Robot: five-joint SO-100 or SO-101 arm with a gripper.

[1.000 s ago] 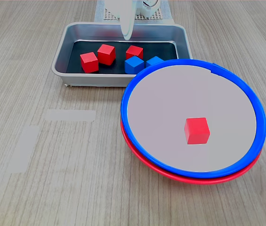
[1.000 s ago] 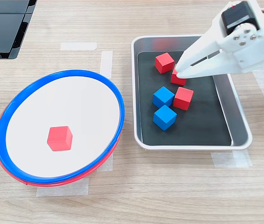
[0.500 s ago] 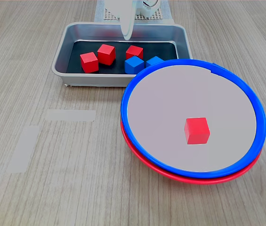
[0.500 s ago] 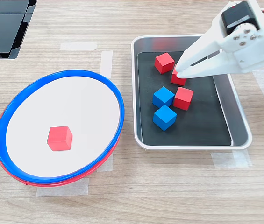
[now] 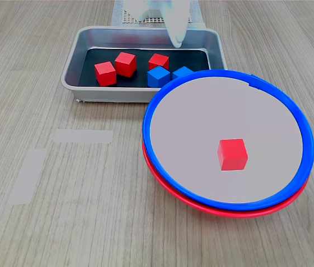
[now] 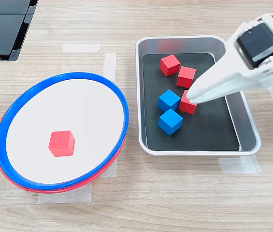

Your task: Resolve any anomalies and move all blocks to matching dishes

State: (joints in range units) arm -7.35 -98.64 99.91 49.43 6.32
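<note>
The blue-rimmed dish is stacked on the red-rimmed dish. One red block lies inside the blue-rimmed dish. The grey tray holds three red blocks and two blue blocks. My white gripper hangs over the tray, its jaws shut with nothing held. In the second exterior view its tip covers part of one red block beside a blue block.
Pale tape strips lie on the wooden table. A black device sits at the second exterior view's top left. A white mesh mat lies behind the tray in the first exterior view.
The gripper swung across the tray: rightward in the first exterior view, downward in the second exterior view, from over one red block to another. Blocks and dishes have not moved.
</note>
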